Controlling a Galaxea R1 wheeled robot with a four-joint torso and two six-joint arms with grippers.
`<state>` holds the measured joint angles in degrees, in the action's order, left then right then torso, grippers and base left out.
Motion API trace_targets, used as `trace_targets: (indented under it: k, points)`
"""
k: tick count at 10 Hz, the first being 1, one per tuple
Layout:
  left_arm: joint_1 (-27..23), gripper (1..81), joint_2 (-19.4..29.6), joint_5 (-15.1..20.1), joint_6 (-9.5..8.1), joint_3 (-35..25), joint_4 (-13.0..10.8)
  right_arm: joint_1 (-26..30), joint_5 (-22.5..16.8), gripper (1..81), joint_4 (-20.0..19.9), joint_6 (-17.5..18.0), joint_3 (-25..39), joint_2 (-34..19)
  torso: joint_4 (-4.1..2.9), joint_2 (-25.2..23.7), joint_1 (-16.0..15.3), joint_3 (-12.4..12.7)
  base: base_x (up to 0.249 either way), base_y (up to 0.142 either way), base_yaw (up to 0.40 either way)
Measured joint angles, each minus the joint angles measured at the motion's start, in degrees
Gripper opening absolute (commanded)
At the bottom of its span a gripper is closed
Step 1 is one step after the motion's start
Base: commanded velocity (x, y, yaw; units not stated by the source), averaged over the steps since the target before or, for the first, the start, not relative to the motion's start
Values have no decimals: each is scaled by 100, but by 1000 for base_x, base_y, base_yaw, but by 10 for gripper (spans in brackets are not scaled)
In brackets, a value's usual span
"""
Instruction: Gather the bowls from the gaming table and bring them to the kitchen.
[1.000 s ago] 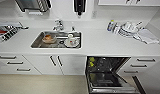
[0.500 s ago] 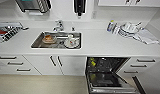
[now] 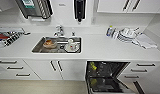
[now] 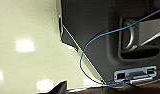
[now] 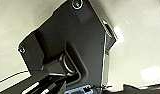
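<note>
Claws unseen; sink [image 3: 56, 45] (dishes inside) nearer centre than before.

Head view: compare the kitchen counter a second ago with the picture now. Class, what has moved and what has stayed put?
Nothing visibly moved, and nothing was picked up or put down. The sink holds the same dishes, the stack of plates sits at the counter's right end, and the dishwasher below stands open as before. Only the camera's framing has shifted.

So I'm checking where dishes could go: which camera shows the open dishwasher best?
The head view: the dishwasher stands open below the countertop, right of the sink, with yellow items inside. The two wrist views show pale floor and the robot's own dark parts instead.
</note>
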<state>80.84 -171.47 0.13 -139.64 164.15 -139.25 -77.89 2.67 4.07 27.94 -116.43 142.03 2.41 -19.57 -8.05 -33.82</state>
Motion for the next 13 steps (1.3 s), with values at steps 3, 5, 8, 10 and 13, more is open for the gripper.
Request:
trace_targets:
  k: [3,5,8,10,13]
  points:
    - [12,811,5,2,0,-9,-2,-389,165,811,66,-49,-374,457,0,-605,-376,5,0,0,0]
    - [34,811,2,-2,0,-9,-2,-450,207,811,69,-50,-529,441,0,-1001,-623,7,0,0,0]
    - [76,811,-26,-6,1,-12,-2,-572,210,811,77,-50,-1137,764,0,-1608,-1003,9,0,0,0]
    - [91,811,-24,13,1,-17,-2,-579,226,811,88,-52,-1447,995,0,-1956,-1220,-63,0,0,0]
    - [85,811,-24,35,1,-17,-2,-605,226,811,94,-52,-1432,1006,0,-2469,-1545,-533,0,0,0]
